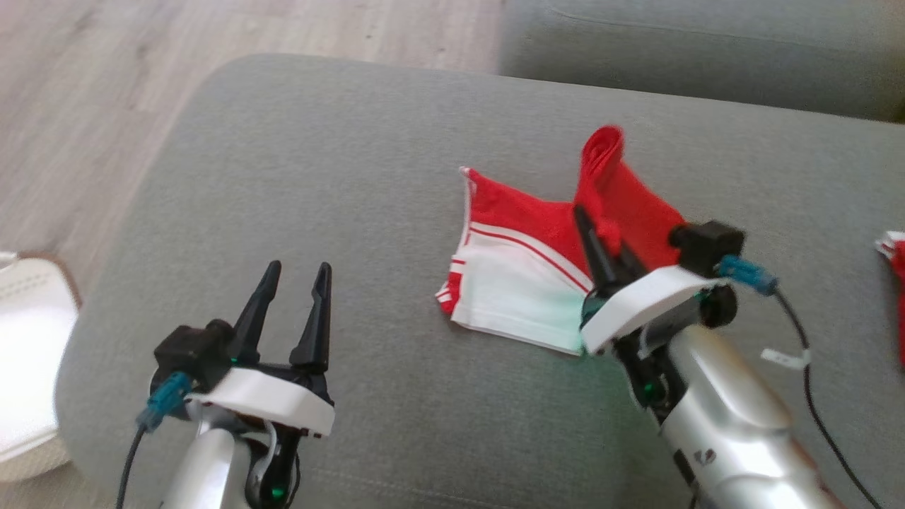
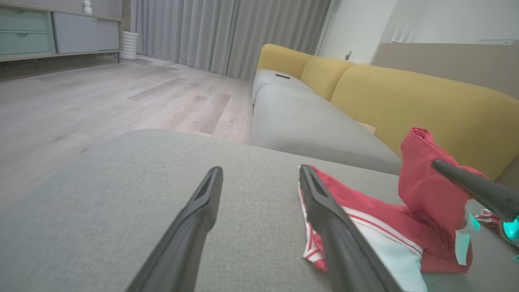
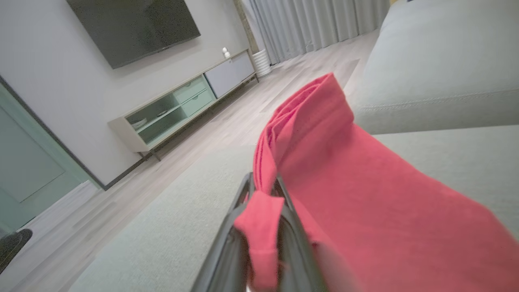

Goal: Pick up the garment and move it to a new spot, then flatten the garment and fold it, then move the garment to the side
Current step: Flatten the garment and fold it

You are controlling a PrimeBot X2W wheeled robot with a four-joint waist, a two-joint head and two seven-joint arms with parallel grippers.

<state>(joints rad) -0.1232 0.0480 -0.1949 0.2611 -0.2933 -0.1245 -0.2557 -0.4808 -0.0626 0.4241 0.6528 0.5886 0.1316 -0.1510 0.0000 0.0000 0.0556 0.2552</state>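
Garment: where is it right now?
In the head view the garment lies right of centre on the grey cushion, its red end pinched up by the right gripper.

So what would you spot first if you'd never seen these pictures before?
The bright red and white garment, lying on the grey cushion right of the middle, jumps out first. The right claw pinches a red flap of it and holds that part up in a peak, while the left claw is open and empty at the lower left. In the left wrist view, a yellow sofa back glows behind it all.
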